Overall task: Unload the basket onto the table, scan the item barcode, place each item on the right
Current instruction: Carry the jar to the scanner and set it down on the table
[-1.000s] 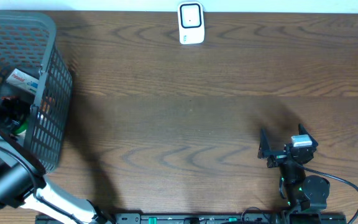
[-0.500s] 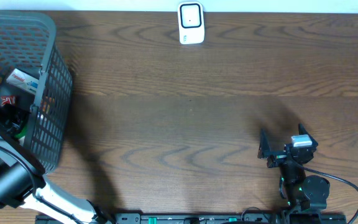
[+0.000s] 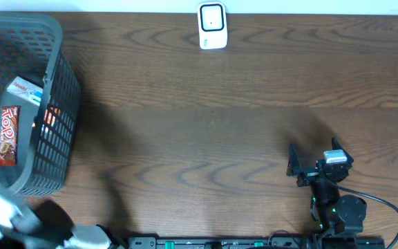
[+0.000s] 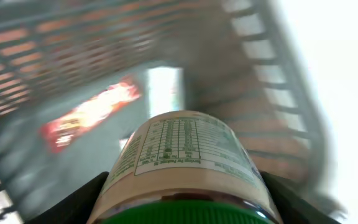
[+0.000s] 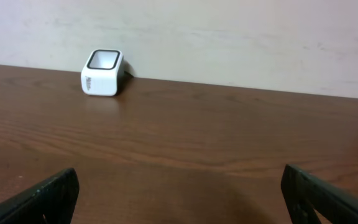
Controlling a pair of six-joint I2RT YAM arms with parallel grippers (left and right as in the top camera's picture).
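You have the grey mesh basket [image 3: 59,124] at the left edge of the wooden table [image 3: 206,117], with a red candy bar [image 3: 7,135] and a white-and-blue packet [image 3: 26,90] lying inside. The white scanner [image 3: 212,26] stands at the far edge. The right gripper [image 3: 314,149] sits at the near right, jaws spread.

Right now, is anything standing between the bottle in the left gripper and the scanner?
Possibly the mesh wall of the basket: the bottle, clamped in the left gripper, has the blurred basket right behind it. Past that wall, nothing visible lies on the table up to the scanner.
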